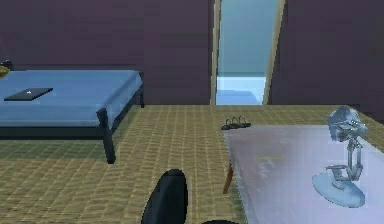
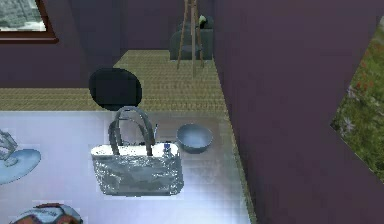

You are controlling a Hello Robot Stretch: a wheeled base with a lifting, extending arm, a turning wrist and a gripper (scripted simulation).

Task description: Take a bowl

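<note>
- On the worktop (image 2: 215,190) in the arm side view, toward its far edge: a blue-grey bowl (image 2: 194,138), upright, just beside a silver handbag (image 2: 136,172) on that view's right; cannot tell whether touching it.
- As for the end effector: cannot tell its state from these pictures, so no counting on it being ready for a grasp.
- Could snag the handbag's handles (image 2: 130,125) on the way in. Cause: the bag right next to the bowl, with its handles rising well above the bowl's rim.
- Could shove the bowl off the far edge instead of taking it. Cause: a shallow, round shape likely to slide on a smooth top, and little worktop left beyond it.
- Could scrape the purple wall (image 2: 290,100). Cause: wall close along the worktop's side on the arm side view's right, leaving scant room for correcting the approach there.
- Could knock the dark chair (image 2: 115,88) beyond the far edge. Cause: overshooting past the bowl.
- Could mistake the wrong target. Cause: the round pale-blue base of the desk lamp (image 1: 345,150), seen on the worktop in the forward view, resembling a dish; lies well apart from the bowl, with the handbag between.
- Could drag the handbag along and tip the lamp. Cause: a sideways sweep across a crowded top.
</note>
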